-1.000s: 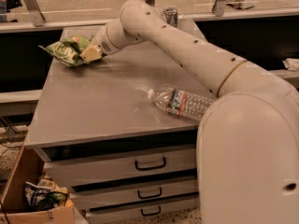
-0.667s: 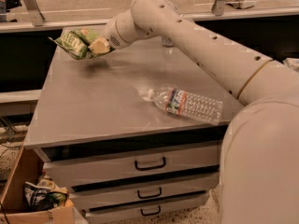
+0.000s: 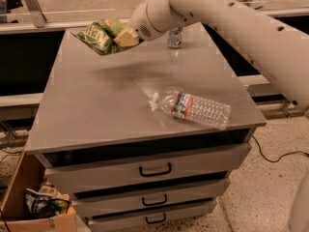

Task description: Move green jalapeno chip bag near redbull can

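The gripper [image 3: 124, 36] is squeezed shut on the green chip bag [image 3: 99, 35], holding it up over the far left of the tabletop [image 3: 87, 115]. The can [image 3: 175, 38] stands at the back, partly behind the arm. The crinkly bag could slip out, or the arm could bump the can over. A water bottle [image 3: 193, 108] lies on the grey tabletop. A cardboard box [image 3: 19, 197] sits on the floor.
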Robot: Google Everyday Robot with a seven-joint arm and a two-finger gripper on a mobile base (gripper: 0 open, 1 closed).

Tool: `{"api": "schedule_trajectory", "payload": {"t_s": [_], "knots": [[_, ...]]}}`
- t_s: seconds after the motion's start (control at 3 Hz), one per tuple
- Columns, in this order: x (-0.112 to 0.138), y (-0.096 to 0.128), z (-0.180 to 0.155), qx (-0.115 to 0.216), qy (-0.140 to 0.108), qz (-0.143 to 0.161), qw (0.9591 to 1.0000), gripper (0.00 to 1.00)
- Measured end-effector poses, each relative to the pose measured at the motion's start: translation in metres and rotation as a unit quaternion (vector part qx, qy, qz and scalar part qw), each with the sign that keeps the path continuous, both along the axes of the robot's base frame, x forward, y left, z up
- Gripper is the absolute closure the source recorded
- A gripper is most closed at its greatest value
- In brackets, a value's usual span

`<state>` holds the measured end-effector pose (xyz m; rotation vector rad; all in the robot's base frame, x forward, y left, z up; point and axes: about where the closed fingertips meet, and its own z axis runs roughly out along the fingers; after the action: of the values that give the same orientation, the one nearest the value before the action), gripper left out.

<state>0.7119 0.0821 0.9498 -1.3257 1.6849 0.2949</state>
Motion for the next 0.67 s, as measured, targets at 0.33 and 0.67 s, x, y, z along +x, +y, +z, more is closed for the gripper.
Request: {"api": "schedule_trajectory", "payload": {"t_s": [0.33,0.67], "knots": [[-0.012,-0.061,-0.005,-0.037,0.019,-0.029,0.9987,1.0],[-0.015,-0.12,-0.018,-0.063,0.039,-0.056,0.9957,1.0]]}}
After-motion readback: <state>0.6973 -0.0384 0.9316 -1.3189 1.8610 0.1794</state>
